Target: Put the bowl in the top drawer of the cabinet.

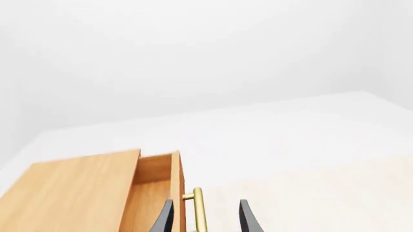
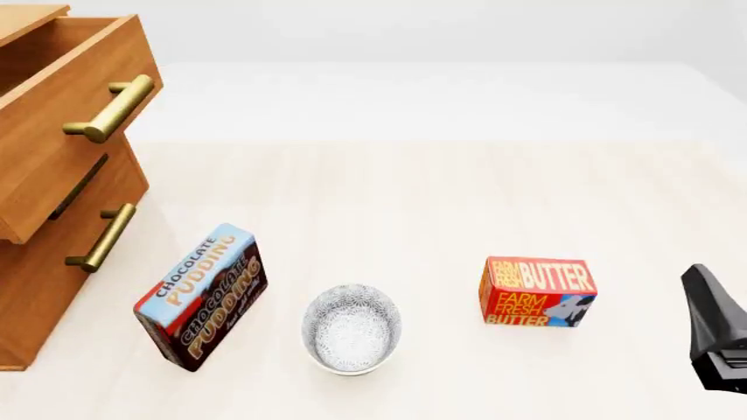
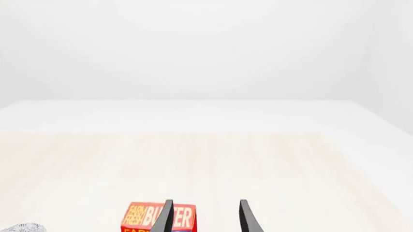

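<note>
The speckled white bowl (image 2: 350,328) stands upright on the table near the front, between two boxes; a sliver of it shows in the right wrist view (image 3: 22,227). The wooden cabinet (image 2: 47,262) is at the left, and its top drawer (image 2: 59,87) is pulled out, brass handle (image 2: 111,109) forward. In the left wrist view the left gripper (image 1: 206,203) is open, with the drawer (image 1: 158,188) and its handle (image 1: 197,208) seen between its fingers, at an unclear distance. The right gripper (image 3: 205,202) is open and empty, low at the right (image 2: 712,324), well apart from the bowl.
A chocolate pudding box (image 2: 201,296) lies tilted left of the bowl. A red butter box (image 2: 537,291) stands to the bowl's right, just ahead of the right gripper (image 3: 158,217). The lower drawer (image 2: 70,236) is closed, its handle sticking out.
</note>
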Action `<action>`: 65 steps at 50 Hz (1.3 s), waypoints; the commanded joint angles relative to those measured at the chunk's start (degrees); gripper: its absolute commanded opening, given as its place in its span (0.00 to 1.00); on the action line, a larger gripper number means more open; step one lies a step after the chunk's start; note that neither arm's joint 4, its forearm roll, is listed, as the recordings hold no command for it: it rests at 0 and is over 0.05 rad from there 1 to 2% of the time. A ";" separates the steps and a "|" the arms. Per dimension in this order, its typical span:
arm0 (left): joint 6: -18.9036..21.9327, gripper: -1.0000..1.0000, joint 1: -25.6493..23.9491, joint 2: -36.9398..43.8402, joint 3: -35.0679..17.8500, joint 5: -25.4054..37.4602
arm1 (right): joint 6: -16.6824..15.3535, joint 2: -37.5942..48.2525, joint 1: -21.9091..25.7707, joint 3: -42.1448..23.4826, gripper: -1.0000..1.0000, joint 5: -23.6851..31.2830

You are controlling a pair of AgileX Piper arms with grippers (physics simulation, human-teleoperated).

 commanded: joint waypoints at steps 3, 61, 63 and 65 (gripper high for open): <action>-2.71 1.00 1.79 2.88 -0.53 0.60 | 0.00 -0.01 -0.01 0.00 1.00 0.00; -12.20 1.00 9.61 18.02 0.91 -5.78 | -0.01 0.00 -0.02 0.00 1.00 0.00; -12.35 1.00 9.88 18.60 0.96 -6.23 | 0.02 0.00 0.01 0.00 1.00 0.00; -12.16 1.00 9.98 18.73 1.02 -6.48 | 0.00 -0.01 0.00 0.00 1.00 0.00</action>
